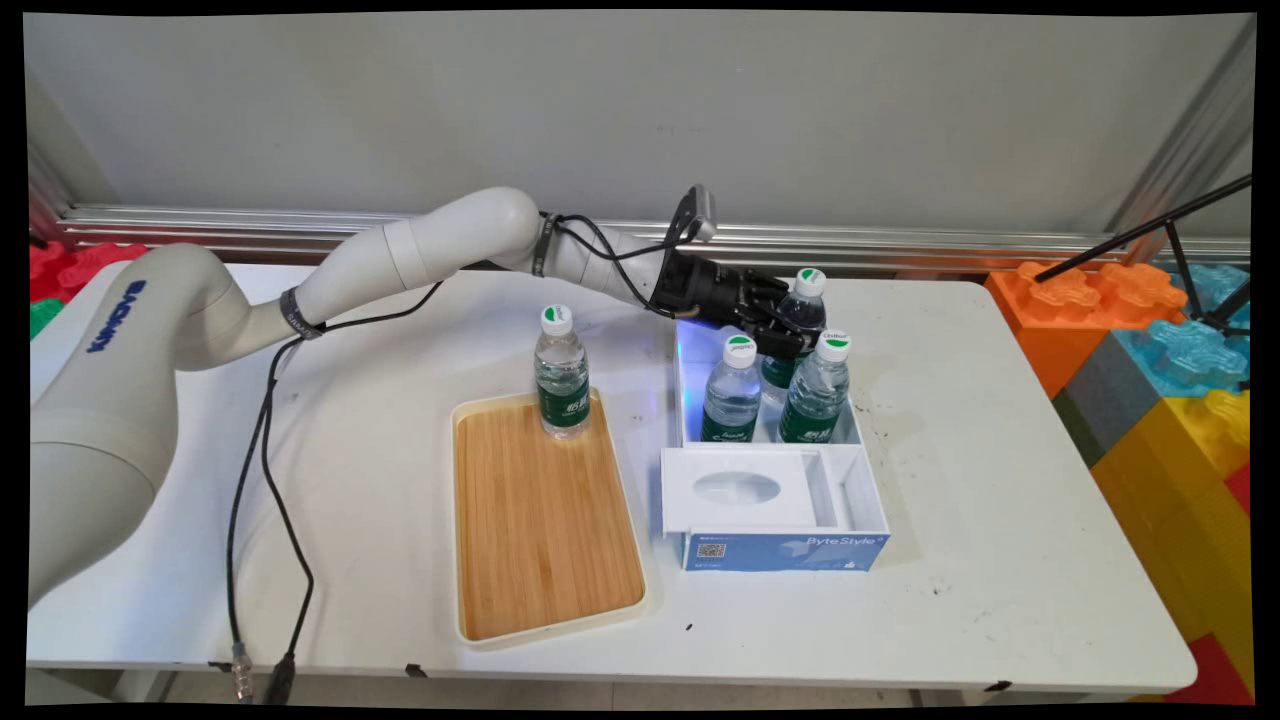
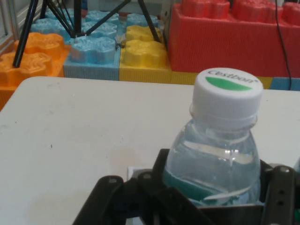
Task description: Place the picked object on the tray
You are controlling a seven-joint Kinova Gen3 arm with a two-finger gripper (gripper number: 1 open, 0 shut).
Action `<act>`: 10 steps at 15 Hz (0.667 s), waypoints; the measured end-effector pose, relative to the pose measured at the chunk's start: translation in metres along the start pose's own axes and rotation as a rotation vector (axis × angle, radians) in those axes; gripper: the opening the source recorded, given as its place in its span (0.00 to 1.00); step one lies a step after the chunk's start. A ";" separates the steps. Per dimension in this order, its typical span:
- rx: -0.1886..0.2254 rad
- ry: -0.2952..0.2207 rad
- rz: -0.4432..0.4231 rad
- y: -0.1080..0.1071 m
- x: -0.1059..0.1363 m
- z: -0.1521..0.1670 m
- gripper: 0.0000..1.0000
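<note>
My gripper (image 1: 783,328) reaches into the far end of a white box (image 1: 872,492) and is shut on the rear water bottle (image 1: 806,300), which has a white cap and a green label. In the hand view that bottle (image 2: 220,140) stands upright between my fingers (image 2: 160,161), which press its sides just above the label. Two more bottles (image 1: 732,392) (image 1: 818,392) stand in the same box, just in front of the held one. A single bottle (image 1: 561,375) stands at the far end of a wooden tray (image 1: 545,520), left of the box.
The box's near half holds a white insert with an oval hollow (image 1: 737,487) over a blue front panel. Black cables (image 1: 265,470) hang from the arm down to the table's left front. Large coloured foam blocks (image 1: 1150,350) and a black tripod (image 1: 1190,250) stand beyond the table's right end.
</note>
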 end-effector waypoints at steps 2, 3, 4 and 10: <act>0.000 0.000 -0.002 0.001 0.000 0.000 0.00; 0.000 0.001 -0.003 0.001 0.000 -0.001 0.00; 0.000 0.001 -0.004 0.001 0.001 -0.002 0.00; 0.000 0.011 -0.005 0.008 0.011 -0.017 0.00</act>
